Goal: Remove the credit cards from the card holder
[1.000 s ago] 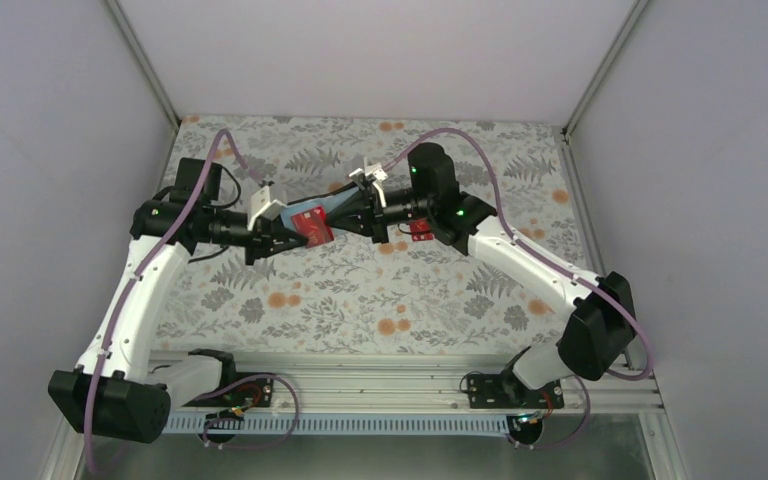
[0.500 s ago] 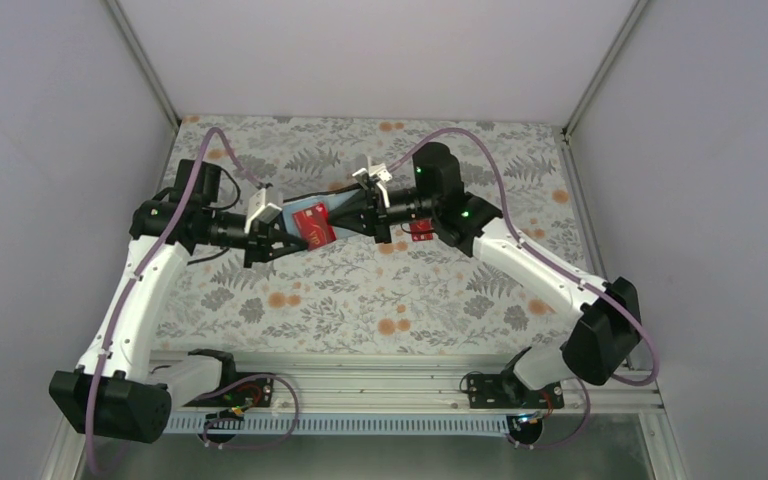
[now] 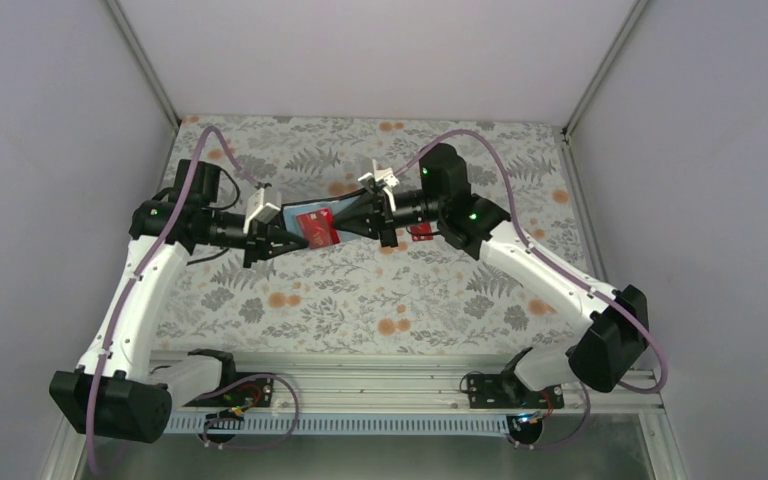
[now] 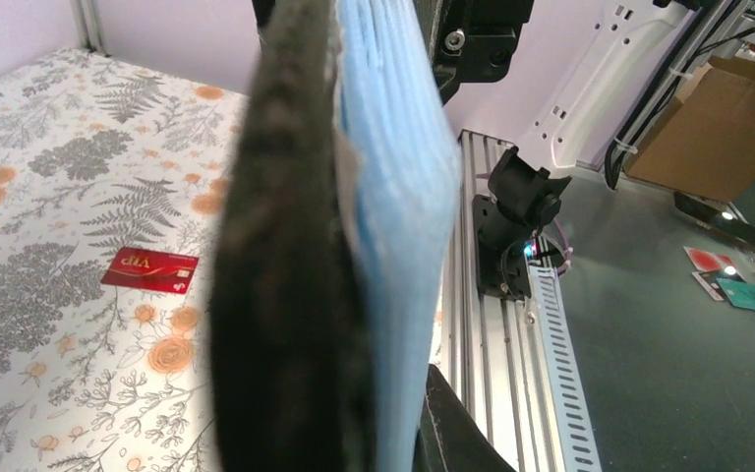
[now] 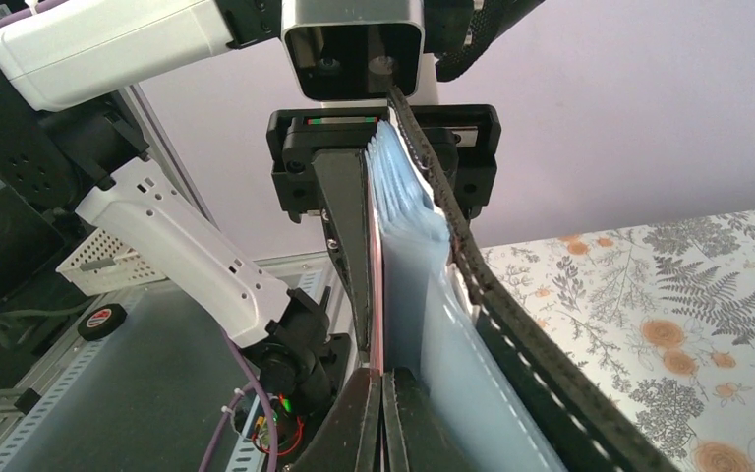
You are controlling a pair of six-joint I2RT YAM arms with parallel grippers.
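My left gripper (image 3: 282,232) is shut on the card holder (image 3: 298,215) and holds it in the air above the table's middle. In the left wrist view the holder's dark outer side (image 4: 285,295) and light blue inside (image 4: 403,197) fill the centre. My right gripper (image 3: 346,224) is shut on the edge of a red card (image 3: 319,228) that sticks out of the holder. In the right wrist view this card is a thin red line (image 5: 377,295) between my shut fingers (image 5: 364,433). A second red card (image 3: 421,232) lies flat on the table. No blue or teal card shows in the holder.
The flowered table (image 3: 360,290) is walled at the left, right and back. The aluminium rail (image 4: 492,334) with the arm bases runs along the near edge. Small red and teal flat things (image 4: 732,280) lie on the grey surface beyond the rail.
My right arm has drawn a little to the right with the red card. The left arm and the holder have stayed almost still.
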